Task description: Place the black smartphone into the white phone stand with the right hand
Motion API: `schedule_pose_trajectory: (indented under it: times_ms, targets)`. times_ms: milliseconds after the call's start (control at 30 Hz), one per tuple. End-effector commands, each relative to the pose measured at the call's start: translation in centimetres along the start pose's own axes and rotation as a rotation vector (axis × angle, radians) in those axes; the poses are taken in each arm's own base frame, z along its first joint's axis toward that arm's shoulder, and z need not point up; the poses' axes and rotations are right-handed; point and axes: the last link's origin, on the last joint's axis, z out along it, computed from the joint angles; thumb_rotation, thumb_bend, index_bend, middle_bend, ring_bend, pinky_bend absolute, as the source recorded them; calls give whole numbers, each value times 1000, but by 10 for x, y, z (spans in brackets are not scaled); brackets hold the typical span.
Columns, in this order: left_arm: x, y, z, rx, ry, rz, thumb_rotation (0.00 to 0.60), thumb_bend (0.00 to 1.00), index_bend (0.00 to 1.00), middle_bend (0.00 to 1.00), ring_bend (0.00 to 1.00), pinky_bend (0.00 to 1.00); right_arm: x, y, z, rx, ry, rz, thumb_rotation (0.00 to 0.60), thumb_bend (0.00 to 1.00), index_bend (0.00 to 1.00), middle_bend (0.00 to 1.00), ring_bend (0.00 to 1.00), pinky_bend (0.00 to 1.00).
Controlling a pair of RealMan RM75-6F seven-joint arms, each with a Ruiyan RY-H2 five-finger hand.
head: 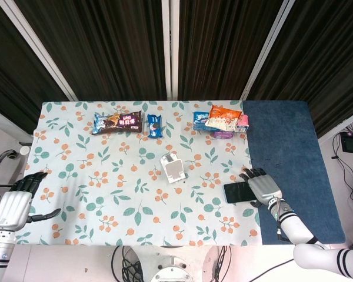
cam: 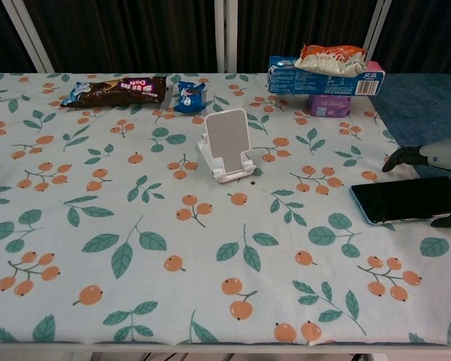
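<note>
Now white phone stand (head: 174, 168) empty, right hand (head: 263, 188) spread over black smartphone (head: 237, 192), grip unclear

Lettering visible on brown snack bag (cam: 120, 89), far left of table: large white characters, seen upside down from chest view, not legible. Blue box (cam: 325, 77) at far right carries small white print along its front face, too small to read. Small blue packet (cam: 189, 96) shows a round logo, unreadable. No other text made out.

Bare cloth lies between smartphone (cam: 407, 199) and phone stand (cam: 227, 144).
</note>
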Motion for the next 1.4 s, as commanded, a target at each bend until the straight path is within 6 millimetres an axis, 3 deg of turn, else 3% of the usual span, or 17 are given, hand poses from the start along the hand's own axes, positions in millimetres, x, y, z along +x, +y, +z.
schedule_pose_trajectory:
  times_ms: [33, 667, 1133, 1400]
  targets:
    - [0, 0, 0, 1, 0, -1, 310, 5, 117, 119, 129, 222, 0, 0, 0, -3, 4, 2, 600, 137, 155, 0, 0, 0]
    - [-3, -4, -2, 13, -15, 0, 310, 5, 117, 119, 129, 223, -4, 0, 0, -7, 32, -6, 600, 176, 305, 0, 0, 0]
    - [-5, -5, -1, 17, -24, -1, 311, 5, 118, 119, 129, 222, -3, -1, -1, 4, 85, 14, 600, 195, 535, 2, 0, 0]
    - [-5, -4, -1, 16, -26, -3, 310, 4, 118, 119, 129, 222, -2, 0, -4, 17, 113, 23, 600, 204, 624, 116, 14, 0]
